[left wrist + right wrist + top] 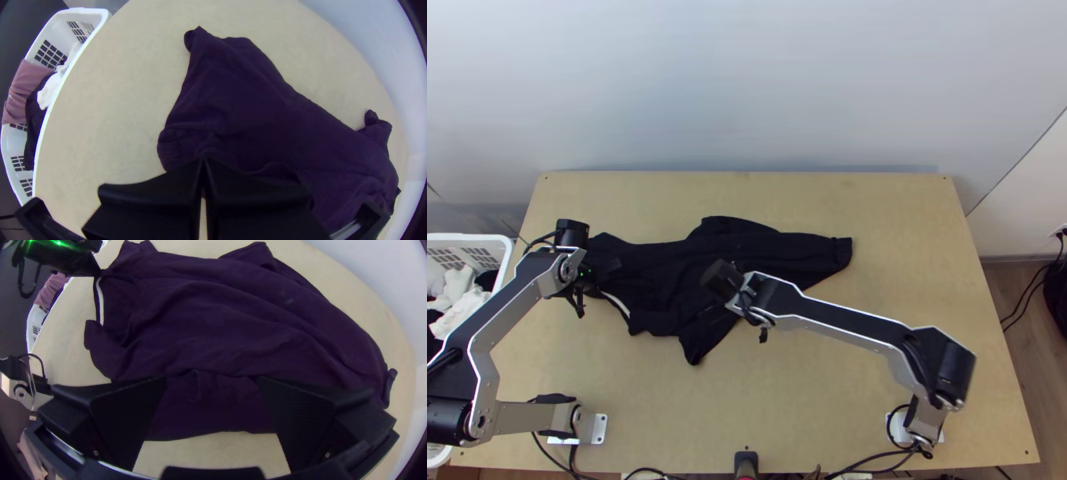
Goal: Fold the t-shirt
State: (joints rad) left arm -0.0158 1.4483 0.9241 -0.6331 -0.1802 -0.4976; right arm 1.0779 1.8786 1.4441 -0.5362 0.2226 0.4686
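1. Left gripper (609, 270): fingers stood together at the t-shirt's (667, 280) left end; whether they pinched cloth could not be determined.
2. Right gripper (711, 310): fingers stood wide apart over the t-shirt's near part.
3. T-shirt lay spread, wrinkled, across the desk's (875, 200) left and middle.
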